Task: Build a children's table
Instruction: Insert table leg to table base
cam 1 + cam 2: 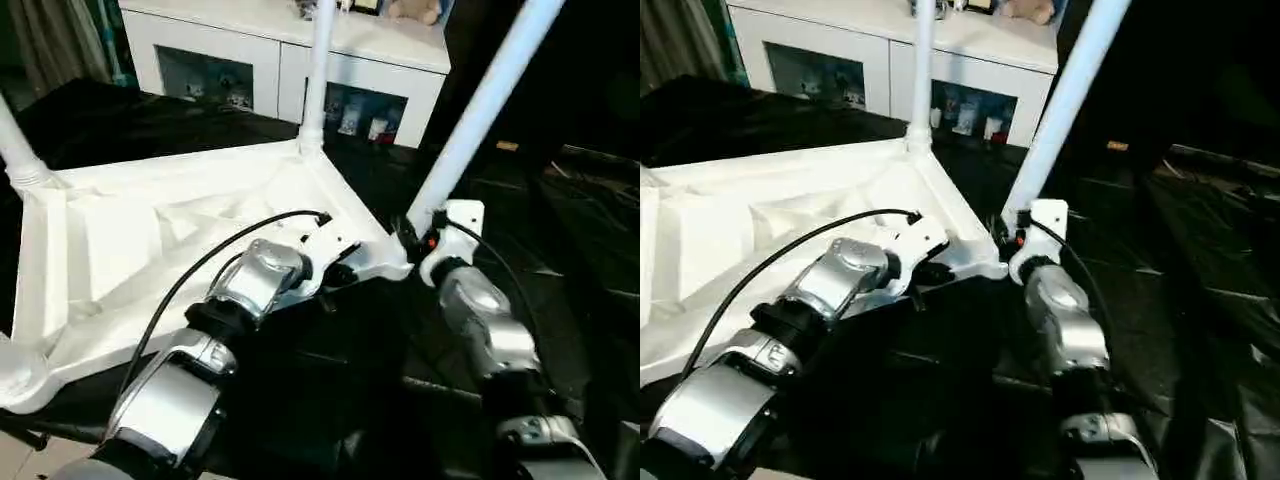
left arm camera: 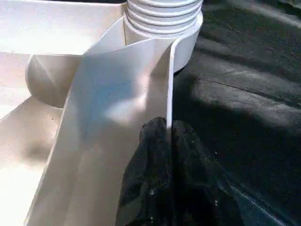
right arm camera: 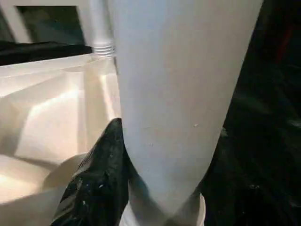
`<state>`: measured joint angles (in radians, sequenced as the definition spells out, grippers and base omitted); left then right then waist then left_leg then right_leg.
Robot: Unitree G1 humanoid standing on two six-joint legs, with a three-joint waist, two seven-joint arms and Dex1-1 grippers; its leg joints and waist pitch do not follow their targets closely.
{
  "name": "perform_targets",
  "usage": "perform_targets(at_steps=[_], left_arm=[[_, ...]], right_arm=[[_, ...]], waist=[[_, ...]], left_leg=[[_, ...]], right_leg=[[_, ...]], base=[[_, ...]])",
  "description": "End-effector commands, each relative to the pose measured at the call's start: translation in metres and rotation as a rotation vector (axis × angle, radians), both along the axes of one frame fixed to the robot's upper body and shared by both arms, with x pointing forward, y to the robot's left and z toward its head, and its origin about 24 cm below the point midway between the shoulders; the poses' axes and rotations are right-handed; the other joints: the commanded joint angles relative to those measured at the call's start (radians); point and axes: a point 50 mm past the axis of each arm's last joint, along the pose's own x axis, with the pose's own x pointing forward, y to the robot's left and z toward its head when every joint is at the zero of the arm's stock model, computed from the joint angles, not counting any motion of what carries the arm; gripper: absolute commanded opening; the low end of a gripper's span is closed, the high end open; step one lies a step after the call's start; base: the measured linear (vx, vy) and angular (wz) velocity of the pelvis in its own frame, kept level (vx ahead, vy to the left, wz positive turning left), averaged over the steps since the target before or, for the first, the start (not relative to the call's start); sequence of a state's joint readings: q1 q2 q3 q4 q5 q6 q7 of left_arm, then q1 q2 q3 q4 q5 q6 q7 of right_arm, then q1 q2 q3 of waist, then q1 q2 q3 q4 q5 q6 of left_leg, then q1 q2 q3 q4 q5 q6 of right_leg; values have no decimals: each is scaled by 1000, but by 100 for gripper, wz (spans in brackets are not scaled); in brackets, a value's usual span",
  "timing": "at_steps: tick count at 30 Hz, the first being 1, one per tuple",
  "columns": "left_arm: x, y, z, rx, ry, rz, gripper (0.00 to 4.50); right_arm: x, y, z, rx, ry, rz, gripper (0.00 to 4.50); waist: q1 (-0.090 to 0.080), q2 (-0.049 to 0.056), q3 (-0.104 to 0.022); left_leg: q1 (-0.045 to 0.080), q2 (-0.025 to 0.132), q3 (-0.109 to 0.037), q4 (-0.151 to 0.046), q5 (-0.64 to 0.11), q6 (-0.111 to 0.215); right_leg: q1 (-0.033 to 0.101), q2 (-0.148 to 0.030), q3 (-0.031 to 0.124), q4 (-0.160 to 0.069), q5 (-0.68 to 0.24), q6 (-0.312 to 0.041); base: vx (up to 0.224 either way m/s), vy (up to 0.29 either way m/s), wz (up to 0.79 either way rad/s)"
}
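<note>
1. The children's table (image 1: 170, 250) is seen lying upside down on a black sheet (image 1: 560, 230), its ribbed, diagonal-braced underside turned upward.
2. A far leg (image 1: 318, 70) is seen standing upright in the far corner socket; its ribbed base can also be made out in the right wrist view.
3. Part of another leg (image 1: 15, 140) is shown rising from the corner at the robot's left, and a round socket (image 1: 20, 375) is seen at the nearest left corner.
4. A near leg (image 1: 485, 105) is seen rising at a slant from the table's corner nearest the robot's right arm, leaning away to the robot's right.
5. The right pincer (image 1: 418, 232) is held at the base of the near leg; in the right wrist view one black finger (image 3: 101, 174) is pressed against the leg's side, and the leg is gripped between the half-spread fingers.
6. The left pincer (image 2: 168, 134) is pressed together on the table's thin upright edge wall (image 2: 170, 80), just beside the ribbed corner socket (image 2: 162, 19); one finger is seen on each side of the wall.
7. A white cabinet (image 1: 280, 50) with glass doors is seen beyond the sheet, well apart from the table.
</note>
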<state>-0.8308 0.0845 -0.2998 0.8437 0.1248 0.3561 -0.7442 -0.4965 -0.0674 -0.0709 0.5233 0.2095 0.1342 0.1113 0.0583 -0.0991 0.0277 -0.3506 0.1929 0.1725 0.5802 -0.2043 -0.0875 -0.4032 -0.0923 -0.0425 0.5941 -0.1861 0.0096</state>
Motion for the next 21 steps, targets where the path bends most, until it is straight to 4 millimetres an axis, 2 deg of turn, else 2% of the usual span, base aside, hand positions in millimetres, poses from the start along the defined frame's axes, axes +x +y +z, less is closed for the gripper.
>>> perform_targets(at_steps=[1,4,8,9,10,11,12,14,16,17,18,19,21], left_arm=[[2,7,-1,4,-1,62,0],[2,9,-3,11,-1,62,0],[1,11,-3,13,-2,41,0],[1,11,-2,11,-3,37,0],[0,12,-1,10,5,11,0],[-1,13,-1,10,12,-7,0],[-3,14,-1,6,29,-39,0],[-7,15,-1,12,39,-118,0],[-8,17,-1,19,46,-143,0],[-14,22,-3,43,80,-227,0],[-14,23,-3,46,84,-240,0],[-16,28,-4,59,109,-265,0],[-17,31,-3,62,121,-286,0]], right_arm=[[-19,-18,-49,-49,256,-90,184],[-18,-15,-48,-59,260,-65,184],[-16,-12,-45,-55,258,-7,184],[-16,-12,-45,-53,257,0,184],[-16,-10,-44,-46,259,74,184],[-17,-8,-43,-39,259,120,184],[-19,-6,-42,-23,255,196,184],[-22,-4,-41,-32,255,308,184],[-23,-4,-40,-40,252,346,184],[-28,-5,-38,-70,247,479,184],[-29,-5,-38,-73,248,498,184],[-31,-7,-37,-78,255,562,184],[-32,-9,-36,-82,260,596,184]], waist=[[4,11,-39],[3,8,-37],[2,5,-37],[1,1,-37],[1,3,-37],[0,2,-38],[-2,-3,-38],[1,-2,-38],[1,-3,-38],[3,-4,-38],[4,-4,-38],[1,-1,-37],[0,-2,-37]], left_leg=[[0,28,-1,-79,-172,25],[0,30,-4,-84,-225,6],[-3,29,-4,-83,-206,9],[-3,30,-4,-83,-205,11],[-3,29,-4,-82,-204,14],[-4,29,-4,-81,-195,18],[-4,30,-3,-80,-196,26],[-5,31,-3,-77,-162,45],[-5,32,-2,-77,-148,52],[-4,34,-4,-77,-144,55],[-6,34,-3,-77,-143,60],[-3,36,-1,-76,-146,65],[-1,37,-1,-78,-154,56]], right_leg=[[47,-43,31,-62,-126,-201],[42,-44,32,-68,-204,-166],[42,-43,32,-66,-177,-160],[42,-43,32,-66,-177,-160],[42,-43,32,-66,-175,-162],[45,-42,32,-64,-159,-166],[45,-42,31,-65,-155,-170],[48,-45,32,-60,-115,-186],[48,-46,32,-61,-111,-195],[51,-47,31,-59,-111,-202],[53,-46,31,-59,-111,-204],[48,-46,33,-57,-99,-211],[47,-46,32,-58,-111,-222]], base=[[0,0,0],[0,0,0],[0,0,0],[0,0,0],[0,0,0],[0,0,0],[0,0,0],[0,0,0],[0,0,0],[0,0,0],[0,0,0],[0,0,0],[0,0,0]])
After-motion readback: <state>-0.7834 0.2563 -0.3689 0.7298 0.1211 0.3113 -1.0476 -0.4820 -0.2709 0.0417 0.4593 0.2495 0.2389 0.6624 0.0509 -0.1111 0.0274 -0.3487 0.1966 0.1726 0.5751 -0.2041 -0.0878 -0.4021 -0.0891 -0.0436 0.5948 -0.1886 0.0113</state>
